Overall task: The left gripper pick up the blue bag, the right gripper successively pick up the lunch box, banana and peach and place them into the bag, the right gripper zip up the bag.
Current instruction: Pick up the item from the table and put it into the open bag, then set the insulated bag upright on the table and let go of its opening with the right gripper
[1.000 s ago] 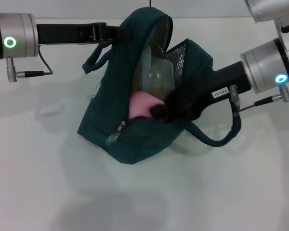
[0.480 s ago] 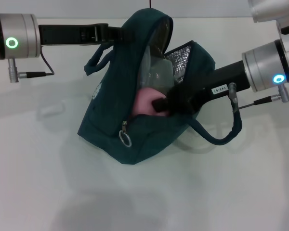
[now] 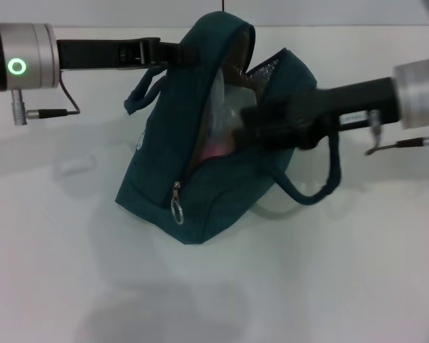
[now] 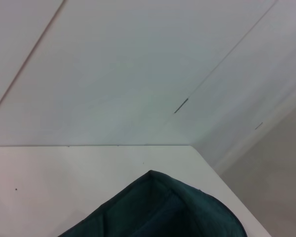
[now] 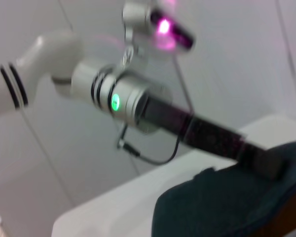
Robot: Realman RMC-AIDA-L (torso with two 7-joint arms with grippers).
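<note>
While left pincer (image 3: 173,53) grips blue bag (image 3: 193,193), right pincer (image 3: 249,132), grip untellable, overlaps its mouth.

Left arm (image 3: 28,56) had a silver cylindrical wrist with a green ring light, black gripper body, thin black cable looping to a metal plug. Right arm (image 3: 415,93) was also silver with a blue light, black forearm section bearing a small white label, similar cable.
</note>
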